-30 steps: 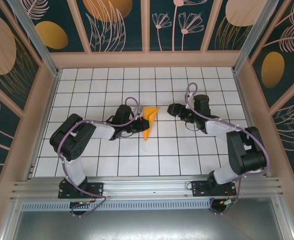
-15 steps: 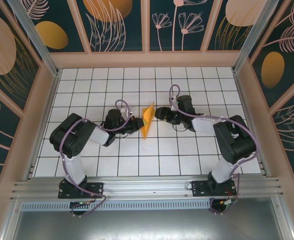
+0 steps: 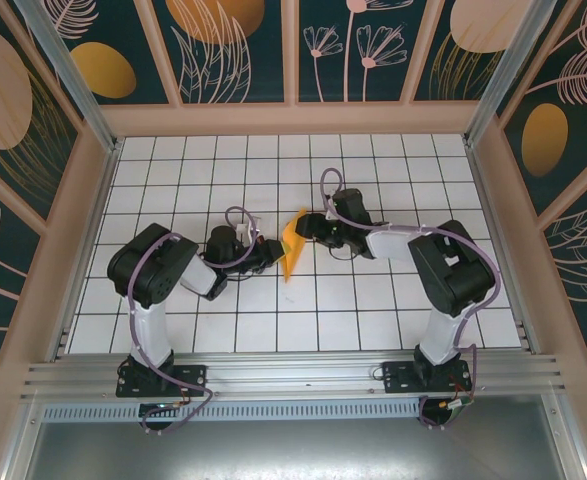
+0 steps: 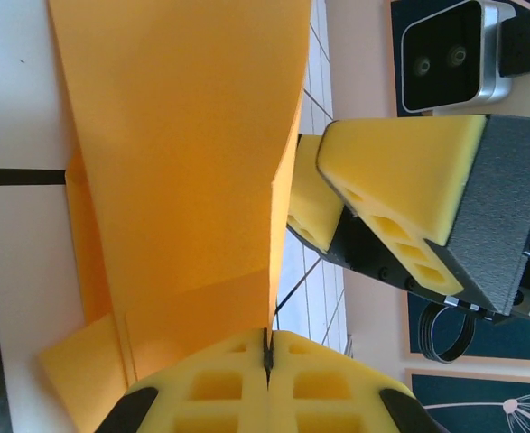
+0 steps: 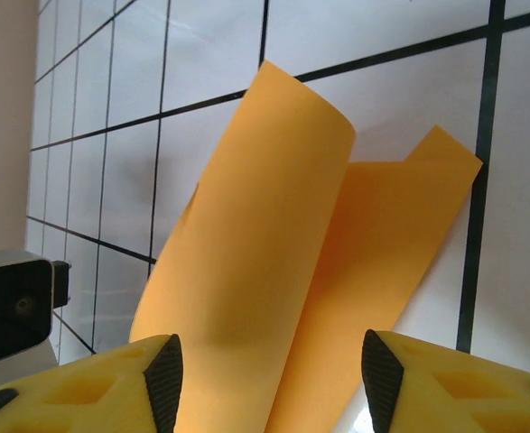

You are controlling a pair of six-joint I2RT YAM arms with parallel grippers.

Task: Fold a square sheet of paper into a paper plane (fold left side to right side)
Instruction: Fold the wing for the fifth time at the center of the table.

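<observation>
The orange-yellow paper sheet, partly folded, lies near the middle of the tiled table, with 1 flap curling up off the tiles. The left gripper, at the sheet's 8 o'clock, is clamped on a creased edge. The right gripper, at its 1 o'clock, has its jaws apart around the raised flap, not yet pinching it. To fold well, the right should probably grip near the flap's free corner and carry it toward 3 o'clock while the left anchors the layers.
</observation>
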